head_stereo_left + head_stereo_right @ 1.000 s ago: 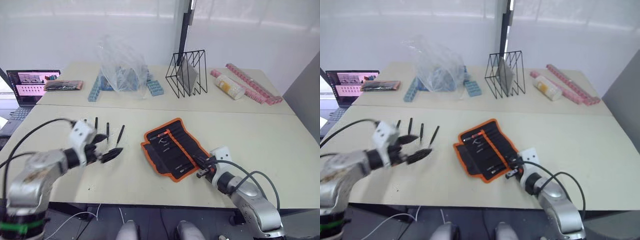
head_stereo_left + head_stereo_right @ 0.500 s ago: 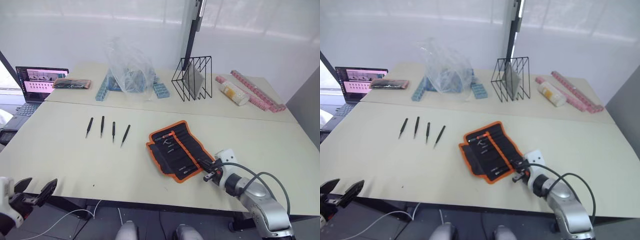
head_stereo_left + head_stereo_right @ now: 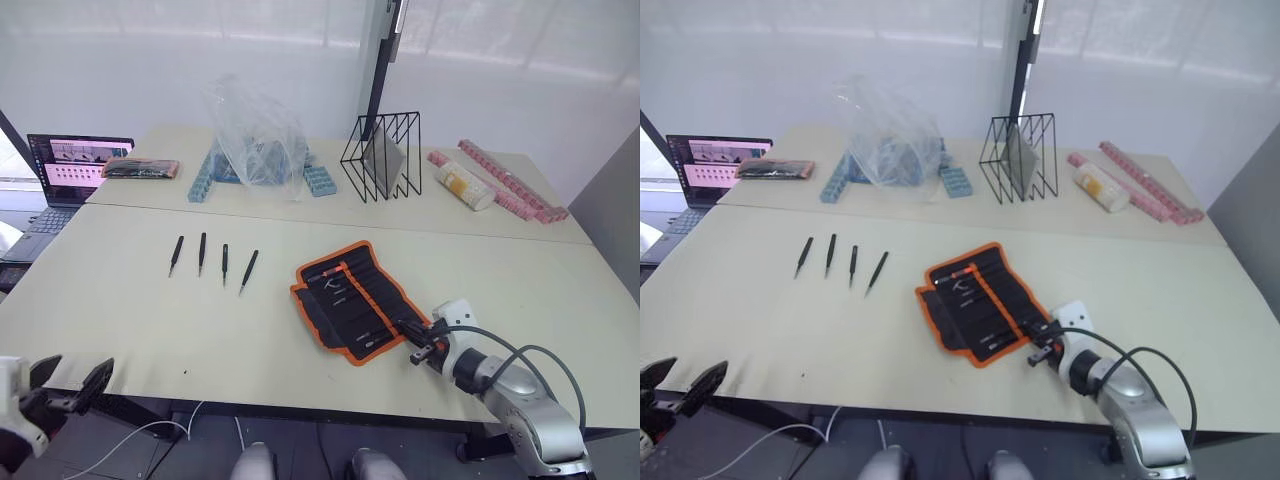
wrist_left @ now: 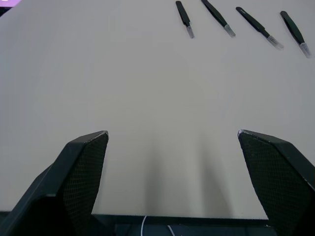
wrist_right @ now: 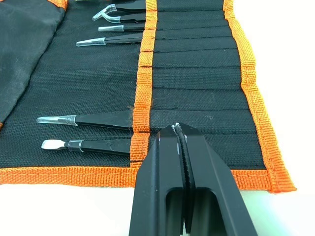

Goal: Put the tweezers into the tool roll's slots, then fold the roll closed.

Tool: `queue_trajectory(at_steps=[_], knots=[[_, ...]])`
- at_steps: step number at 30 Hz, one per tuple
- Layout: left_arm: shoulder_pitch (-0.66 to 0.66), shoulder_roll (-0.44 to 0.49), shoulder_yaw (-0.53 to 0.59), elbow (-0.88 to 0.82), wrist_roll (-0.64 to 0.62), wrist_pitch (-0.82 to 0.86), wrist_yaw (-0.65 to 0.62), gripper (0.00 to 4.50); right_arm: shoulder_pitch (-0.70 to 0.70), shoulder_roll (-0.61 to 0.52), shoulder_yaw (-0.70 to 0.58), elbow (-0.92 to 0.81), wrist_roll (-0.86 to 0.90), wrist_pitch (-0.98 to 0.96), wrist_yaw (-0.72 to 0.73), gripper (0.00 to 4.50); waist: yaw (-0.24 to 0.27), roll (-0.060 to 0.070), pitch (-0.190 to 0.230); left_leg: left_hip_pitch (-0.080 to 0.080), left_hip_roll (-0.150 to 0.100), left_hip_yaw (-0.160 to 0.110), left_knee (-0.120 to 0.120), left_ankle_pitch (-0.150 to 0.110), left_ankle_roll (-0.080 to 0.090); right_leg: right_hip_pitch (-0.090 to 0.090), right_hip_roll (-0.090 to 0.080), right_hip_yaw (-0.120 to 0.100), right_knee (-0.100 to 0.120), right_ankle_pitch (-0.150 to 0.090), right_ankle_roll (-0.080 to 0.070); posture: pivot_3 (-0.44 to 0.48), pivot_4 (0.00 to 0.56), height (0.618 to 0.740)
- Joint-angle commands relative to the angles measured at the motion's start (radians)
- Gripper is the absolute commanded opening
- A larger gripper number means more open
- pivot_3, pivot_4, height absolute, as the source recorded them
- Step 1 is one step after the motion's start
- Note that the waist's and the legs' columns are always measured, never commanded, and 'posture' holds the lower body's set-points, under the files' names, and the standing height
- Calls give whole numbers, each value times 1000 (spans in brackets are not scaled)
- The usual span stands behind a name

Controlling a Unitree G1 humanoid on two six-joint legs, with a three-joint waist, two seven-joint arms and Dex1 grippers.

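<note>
Already the tool roll [image 5: 197, 73] holds several tweezers [image 5: 93, 119] in its slots [image 5: 192, 101]; right hand [image 5: 179, 129] pinched shut, left hand [image 4: 172, 142] wide.

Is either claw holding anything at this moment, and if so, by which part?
Nothing is held. The left claw is open over bare table, apart from the four slim black tweezers. The right claw is shut and empty at the black, orange-trimmed fabric tool roll.
</note>
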Motion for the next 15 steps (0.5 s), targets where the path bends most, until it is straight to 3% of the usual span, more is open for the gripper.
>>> queue_trajectory(at_steps=[1,10,15], knots=[[-85,45,-74,68,37,10,56,4478,21,5,11,30,-9,23,-10,0,0,0,0,0,0,0,0,0,0,0,0,0,0,0,0,0,150,689],[-464,105,-361,392,215,-45,171,4478,1,30,18,36,-16,15,-28,0,1,-1,-1,1,0,-1,0,0,0,0,1,0,2,0,0,0,150,689],[-641,92,-437,566,264,-59,219,4478,-10,35,22,18,-14,30,-41,0,0,-1,-2,1,0,-1,0,0,0,0,1,0,3,0,0,0,150,689]])
